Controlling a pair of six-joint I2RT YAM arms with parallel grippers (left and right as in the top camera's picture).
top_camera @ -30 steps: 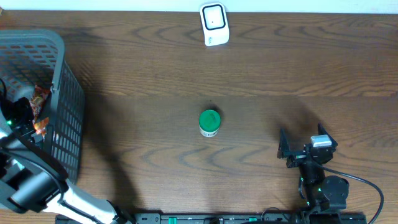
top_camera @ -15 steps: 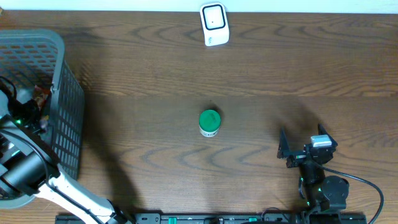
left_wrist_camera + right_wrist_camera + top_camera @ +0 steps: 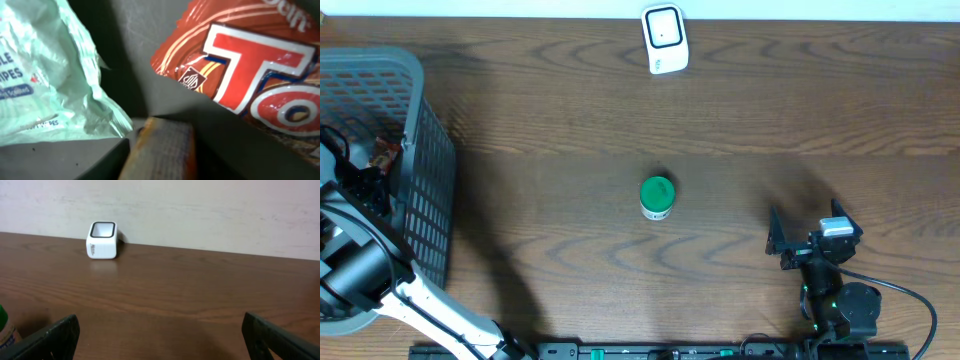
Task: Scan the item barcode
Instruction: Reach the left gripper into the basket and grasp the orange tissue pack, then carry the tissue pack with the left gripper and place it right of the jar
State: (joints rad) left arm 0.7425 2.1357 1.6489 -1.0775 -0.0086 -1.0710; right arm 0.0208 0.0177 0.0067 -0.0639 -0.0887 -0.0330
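Note:
My left gripper reaches down inside the grey basket at the table's left edge. In the left wrist view its dark jaws are closing around a thin orange-edged packet, seen edge-on. A red snack bag and a pale green wipes pack lie just beyond it. The white barcode scanner stands at the far middle of the table, also in the right wrist view. My right gripper rests open near the front right, with nothing between its fingers.
A small jar with a green lid stands at the table's middle, and its edge shows at the left of the right wrist view. The basket's mesh wall stands between my left gripper and the open table.
My left arm has sunk deeper into the basket and its jaws are closing in on the orange-edged packet. The right arm has not moved.

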